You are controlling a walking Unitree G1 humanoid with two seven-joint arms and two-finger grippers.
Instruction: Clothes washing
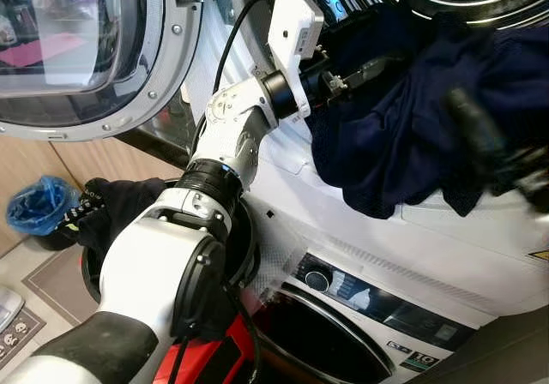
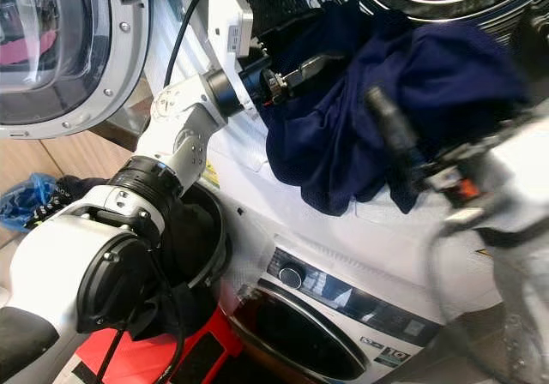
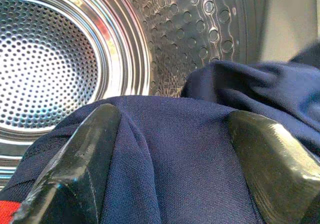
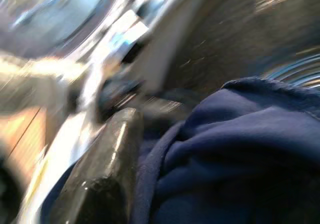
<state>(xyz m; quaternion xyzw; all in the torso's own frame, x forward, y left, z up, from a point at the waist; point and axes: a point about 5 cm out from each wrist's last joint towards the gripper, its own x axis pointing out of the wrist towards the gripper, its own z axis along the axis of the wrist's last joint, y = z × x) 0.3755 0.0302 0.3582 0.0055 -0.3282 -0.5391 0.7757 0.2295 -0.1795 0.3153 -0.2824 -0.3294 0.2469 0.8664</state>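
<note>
Left gripper (image 3: 170,169) fingers spread around navy garment (image 1: 403,135) at drum (image 3: 55,64) mouth; right gripper (image 1: 493,148) blurred, state unclear.

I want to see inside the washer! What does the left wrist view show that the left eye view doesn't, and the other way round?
The left wrist view alone looks deep into the shiny drum, with its holes all over the back wall. The left eye view alone shows the open round door, the lower machine's dial, the blue bag and the blurred right gripper. Both share the navy garment draped over the drum's rim and the left gripper, its fingers spread over the cloth.
</note>
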